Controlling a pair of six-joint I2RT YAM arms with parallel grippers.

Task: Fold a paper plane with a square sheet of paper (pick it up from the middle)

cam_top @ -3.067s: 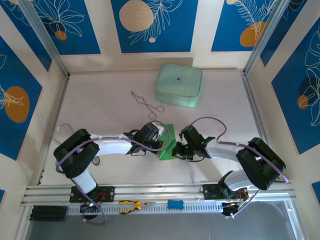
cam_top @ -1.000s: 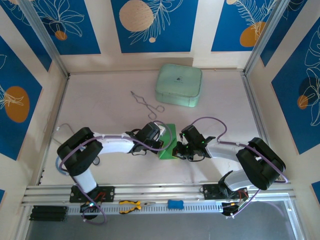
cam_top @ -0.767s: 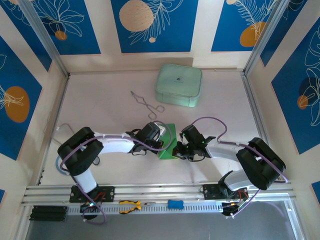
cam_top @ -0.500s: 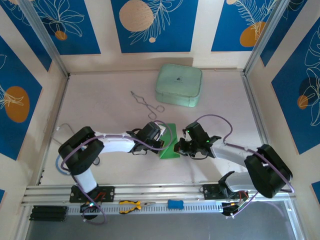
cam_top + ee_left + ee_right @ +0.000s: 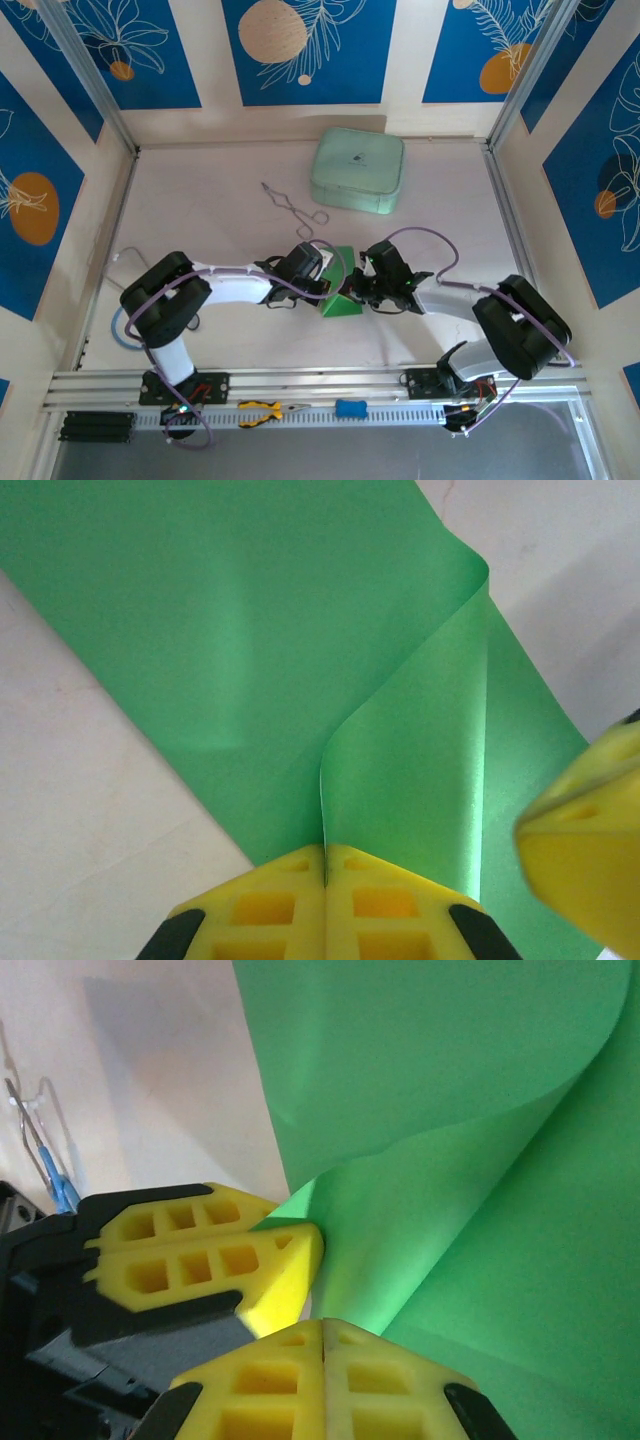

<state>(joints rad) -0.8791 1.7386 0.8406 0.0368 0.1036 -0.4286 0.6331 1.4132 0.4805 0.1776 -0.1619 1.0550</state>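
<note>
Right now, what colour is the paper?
Bright green; the square sheet of paper shows best in the left wrist view.

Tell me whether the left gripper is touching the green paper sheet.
Touching. The left wrist view shows the left gripper shut on a raised fold of the square sheet of paper, with the green edge running straight into the seam between its yellow tips.

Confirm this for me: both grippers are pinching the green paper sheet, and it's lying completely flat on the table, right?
Not flat. Only the left gripper is shut on the square sheet of paper, and the left wrist view shows part of it curling up off the table into the pinch.
</note>
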